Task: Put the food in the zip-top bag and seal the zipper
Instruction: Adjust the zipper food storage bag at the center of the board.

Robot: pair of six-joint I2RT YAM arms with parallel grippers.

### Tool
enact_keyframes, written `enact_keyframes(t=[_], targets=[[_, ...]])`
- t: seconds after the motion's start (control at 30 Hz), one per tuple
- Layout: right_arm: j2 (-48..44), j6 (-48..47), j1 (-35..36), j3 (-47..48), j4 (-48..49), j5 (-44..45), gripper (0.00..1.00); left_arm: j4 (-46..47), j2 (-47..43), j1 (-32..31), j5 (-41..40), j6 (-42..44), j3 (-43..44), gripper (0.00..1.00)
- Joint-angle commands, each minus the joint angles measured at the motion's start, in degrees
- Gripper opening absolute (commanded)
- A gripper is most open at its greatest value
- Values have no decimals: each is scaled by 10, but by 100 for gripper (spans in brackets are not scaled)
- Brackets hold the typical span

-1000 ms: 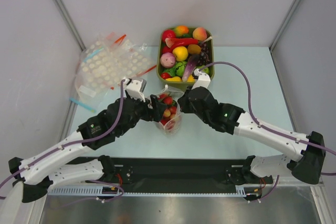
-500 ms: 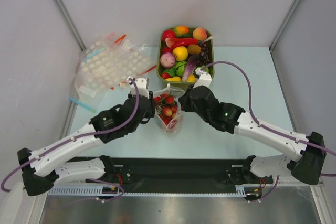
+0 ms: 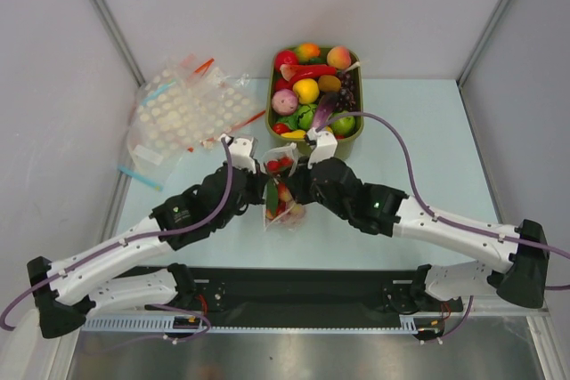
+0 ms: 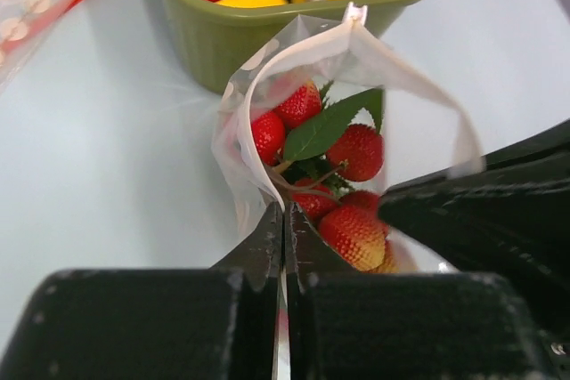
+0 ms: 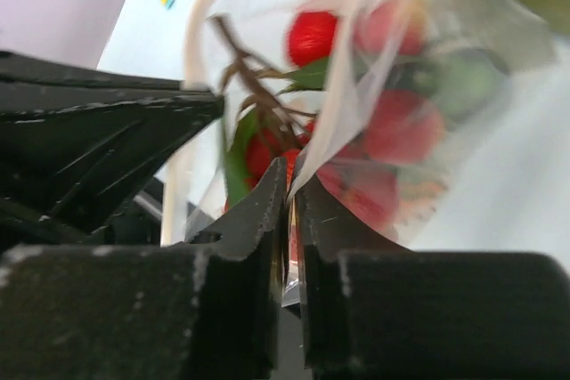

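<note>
Left pincer [image 4: 283, 220] is clamping shut on the near rim of the zip-top bag [image 4: 245, 157]. Right pincer [image 5: 289, 193] is pinching the film on the opposite side, fingers together, so the bag is hanging upright between the arms just in front of the green tub [image 4: 205, 37], and the food [image 4: 361, 150] (red berries with leaves) is staying inside. The zipper [image 4: 294, 42] is gaping in an open loop, not yet sealed; judgement: the opposed grips are placed for drawing the mouth flat before pressing it closed.
</note>
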Motion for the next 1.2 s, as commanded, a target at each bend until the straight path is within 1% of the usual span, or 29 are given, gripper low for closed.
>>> enact_keyframes(t=[0.0, 0.07, 0.17, 0.2, 0.3, 0.5, 0.63, 0.73, 0.77, 0.83, 0.87, 0.9, 0.93, 1.03, 1.07, 1.13, 1.17], targets=[[13, -45, 21, 26, 69, -19, 13, 118, -30, 0, 70, 35, -32, 0], [21, -46, 20, 29, 69, -22, 16, 153, -33, 0, 93, 48, -50, 0], [25, -51, 20, 26, 66, -12, 26, 172, -22, 0, 106, 57, -58, 0], [24, -53, 20, 26, 65, -11, 36, 173, -12, 0, 113, 60, -58, 0], [23, -61, 19, 27, 55, -4, 52, 175, 9, 2, 108, 64, -56, 0], [3, -69, 15, 24, 51, 12, 56, 179, 16, 18, 110, 80, -58, 0], [-30, -76, 7, 1, 73, 17, 58, 176, 16, 21, 65, 92, -64, 0], [-61, -82, -3, -20, 91, 18, 59, 179, 17, 25, 59, 93, -69, 0], [-71, -89, -5, -32, 97, 13, 61, 182, 16, 26, 59, 93, -71, 0], [-100, -124, -10, -46, 121, 8, 63, 186, 14, 28, 60, 90, -74, 0], [-109, -134, -13, -58, 125, 11, 68, 188, 12, 29, 60, 90, -75, 0], [-118, -146, -18, -66, 134, 12, 70, 188, 11, 30, 60, 90, -78, 0], [-128, -165, -22, -71, 136, 15, 70, 189, 10, 34, 58, 88, -79, 1], [-163, -174, -58, -89, 136, 10, 74, 190, 9, 41, 59, 84, -81, 0], [-179, -172, -88, -95, 136, 4, 76, 189, 9, 43, 61, 83, -82, 0], [-192, -164, -125, -109, 135, -21, 77, 187, 10, 47, 62, 80, -82, 0], [-196, -152, -145, -113, 133, -32, 75, 186, 12, 49, 62, 79, -82, 0]])
